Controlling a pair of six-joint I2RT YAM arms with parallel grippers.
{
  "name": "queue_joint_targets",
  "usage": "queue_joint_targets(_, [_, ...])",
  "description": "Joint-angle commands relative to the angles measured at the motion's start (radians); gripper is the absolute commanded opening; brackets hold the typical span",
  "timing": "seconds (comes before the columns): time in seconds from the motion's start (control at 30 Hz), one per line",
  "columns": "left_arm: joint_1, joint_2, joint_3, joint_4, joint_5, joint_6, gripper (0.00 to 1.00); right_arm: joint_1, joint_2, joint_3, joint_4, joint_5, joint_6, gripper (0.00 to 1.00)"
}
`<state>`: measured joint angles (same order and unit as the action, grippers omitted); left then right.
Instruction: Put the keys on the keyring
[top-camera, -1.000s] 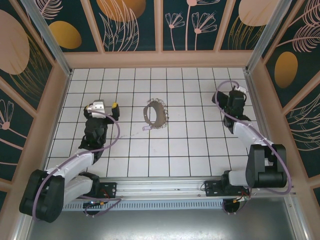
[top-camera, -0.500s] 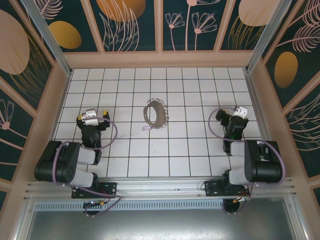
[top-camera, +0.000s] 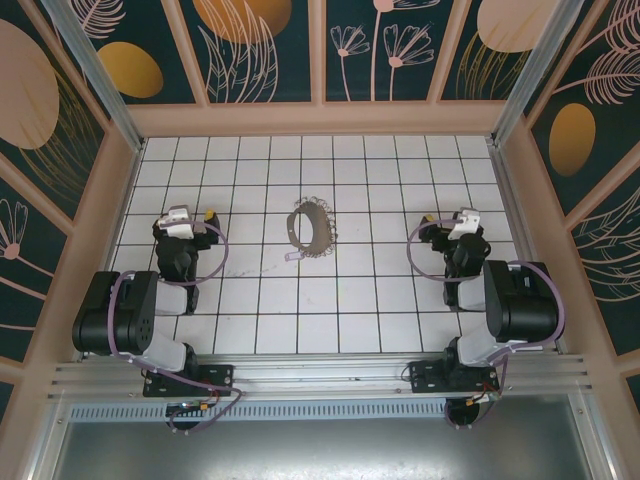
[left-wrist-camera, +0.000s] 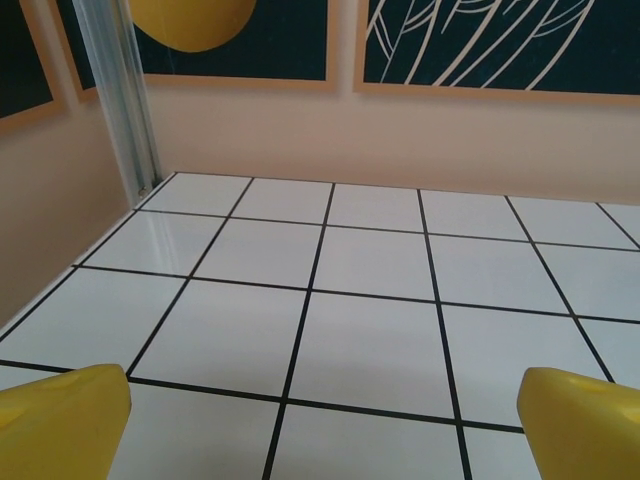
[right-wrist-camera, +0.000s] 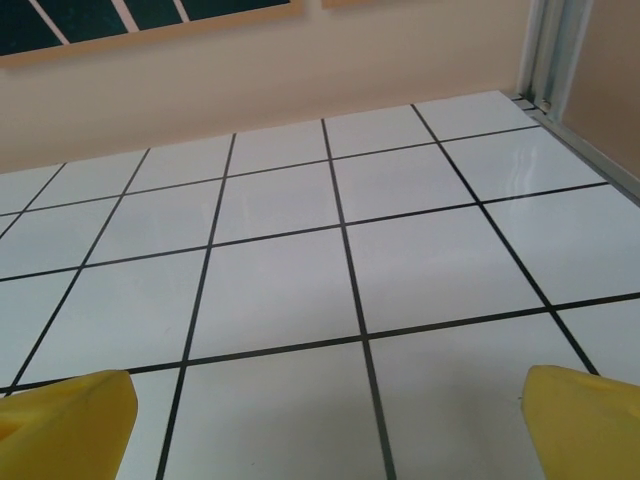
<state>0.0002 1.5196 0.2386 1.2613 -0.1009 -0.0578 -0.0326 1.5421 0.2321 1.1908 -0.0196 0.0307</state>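
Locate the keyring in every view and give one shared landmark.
Top external: keyring lying on the white tiled floor, near picture centre.
Left wrist: aimed at tiles by the far-left corner post.
Right wrist: aimed at tiles by the far-right corner post.
Shared landmark: that floor meeting the peach far wall.

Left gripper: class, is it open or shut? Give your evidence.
Open. The left gripper has its yellow fingers at opposite edges of the wrist view, with bare tiles between them.
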Motion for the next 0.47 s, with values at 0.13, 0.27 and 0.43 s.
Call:
queue_joint_targets(0.13, [0.006, 0.003, 0.003, 0.003, 0.017, -0.018, 0.98, 0.004, -0.003, 0.005, 0.049, 0.020, -0.017, 0.99])
queue_joint_targets(0.27, [0.006, 0.004, 0.004, 0.003, 0.017, -0.018, 0.99, 0.000, -0.001, 0.011, 0.041, 0.011, -0.015, 0.99])
queue_joint_targets(0.43, [0.006, 0.000, -0.002, 0.009, 0.017, -0.020, 0.99, 0.000, -0.003, 0.007, 0.046, 0.007, -0.017, 0.99])
